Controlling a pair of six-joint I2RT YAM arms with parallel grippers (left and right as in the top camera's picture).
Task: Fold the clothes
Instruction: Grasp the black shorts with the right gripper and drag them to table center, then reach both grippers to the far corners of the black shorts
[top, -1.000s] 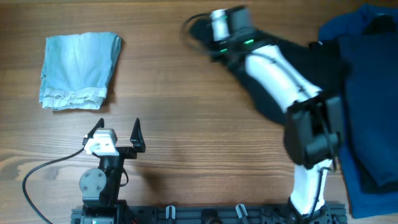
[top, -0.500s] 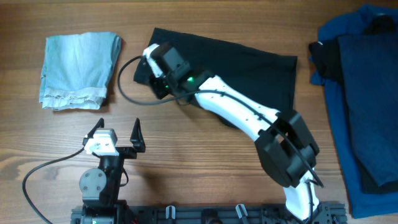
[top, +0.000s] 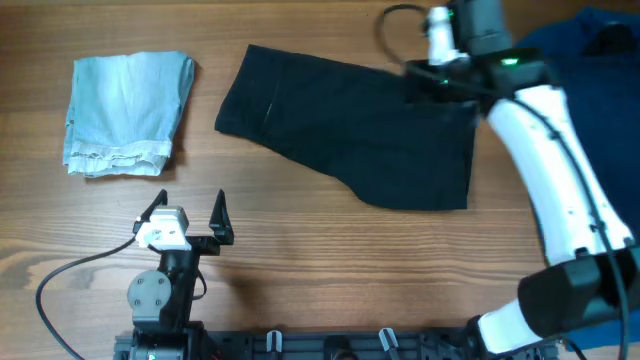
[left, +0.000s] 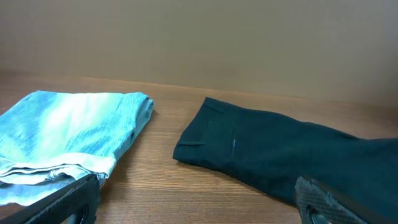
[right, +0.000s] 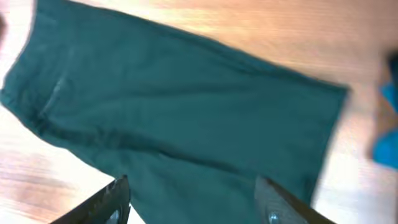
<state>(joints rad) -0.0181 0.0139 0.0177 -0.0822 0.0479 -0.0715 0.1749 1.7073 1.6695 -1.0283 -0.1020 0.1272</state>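
Black shorts (top: 340, 125) spread flat, folded pale denim (top: 125, 110) hidden from right wrist

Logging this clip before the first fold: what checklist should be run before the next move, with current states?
1. The black shorts lie spread on the table: ok.
2. The right gripper is open, holding nothing: ok.
3. The left gripper is open, apart from the shorts: ok.
4. The pale-blue denim lies apart from the shorts: ok.
5. Height of the right gripper above the shorts: well clear.
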